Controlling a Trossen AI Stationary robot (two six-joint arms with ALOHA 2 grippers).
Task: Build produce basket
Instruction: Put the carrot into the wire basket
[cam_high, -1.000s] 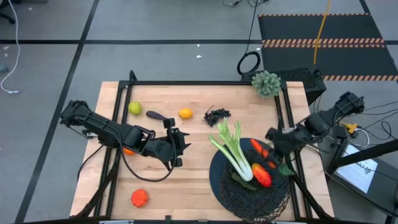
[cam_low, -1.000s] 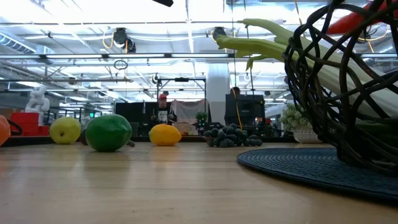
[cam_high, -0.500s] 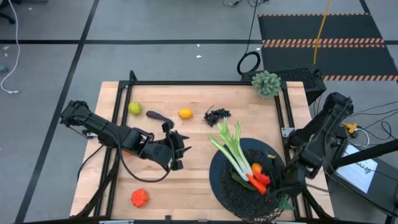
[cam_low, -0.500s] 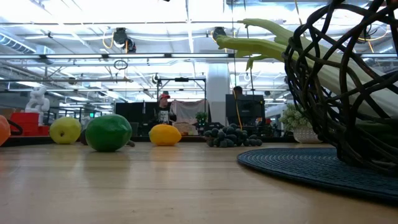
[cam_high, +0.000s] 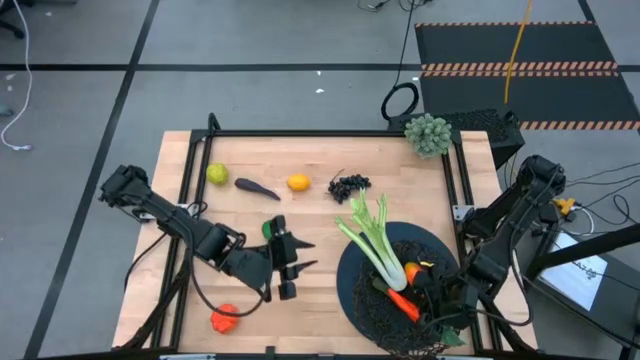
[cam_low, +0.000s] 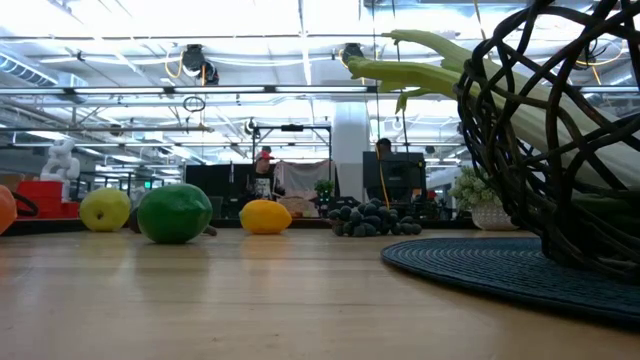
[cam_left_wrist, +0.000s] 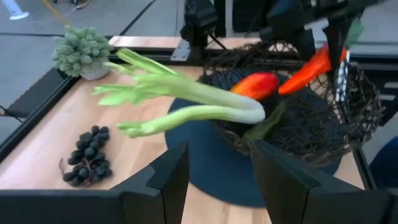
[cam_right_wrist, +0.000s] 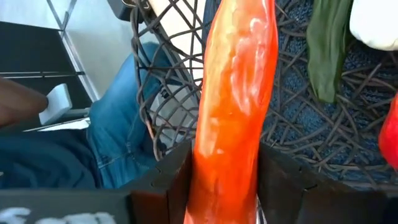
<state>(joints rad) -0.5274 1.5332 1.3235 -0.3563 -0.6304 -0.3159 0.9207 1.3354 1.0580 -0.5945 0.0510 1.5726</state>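
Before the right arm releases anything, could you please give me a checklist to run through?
1. Long orange carrot gripped by right hand: ok.
2. Carrot above round black wire-mesh basket: ok.
3. Carrot tip resting on basket floor: cannot tell.
4. Green-white celery stalk and red-orange mango in basket: ok.
5. Left hand open, empty, outside basket: ok.
6. All produce gathered: not ok; round green lime and dark grapes lie on wooden table.

Light wooden table (cam_high: 310, 225), black frame rails along its edges. On it: lemon (cam_high: 217, 174), eggplant (cam_high: 257, 187), orange (cam_high: 298, 182), grapes (cam_high: 349, 185), lime (cam_high: 269, 229), mango (cam_high: 225, 318), dark round mat (cam_high: 352, 275) bearing the wire basket (cam_high: 375, 315).
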